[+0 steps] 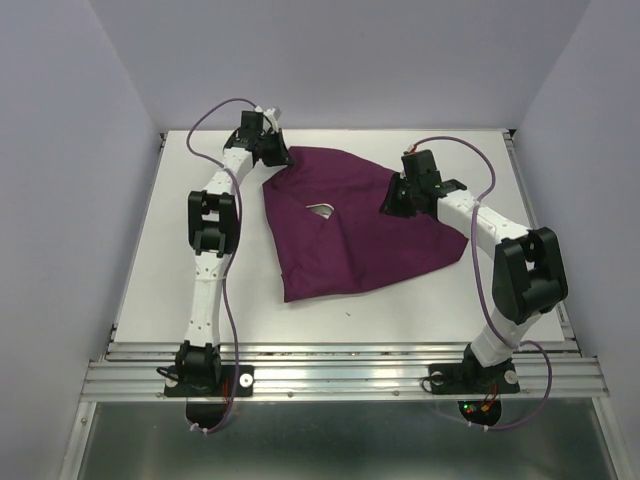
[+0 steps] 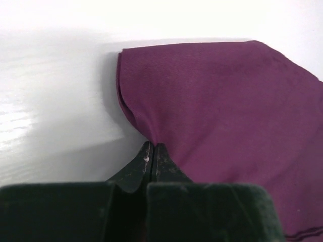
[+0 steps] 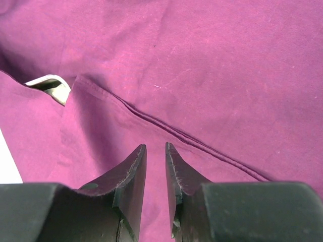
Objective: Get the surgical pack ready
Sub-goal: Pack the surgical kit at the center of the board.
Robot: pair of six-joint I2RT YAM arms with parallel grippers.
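The plum-purple cloth lies folded over itself on the white table, covering most of the pack. A small gap in the folds shows a pale, shiny bit of the steel tray, also seen in the right wrist view. Scissors, forceps, gauze and packets are hidden. My left gripper is at the cloth's far left corner, its jaws shut on a pinch of the cloth's edge. My right gripper hovers over the cloth's right side, jaws a little apart and empty, just short of a hemmed seam.
The white table has a raised metal rail along its near edge. Grey walls close in the back and both sides. Purple cables loop off both arms.
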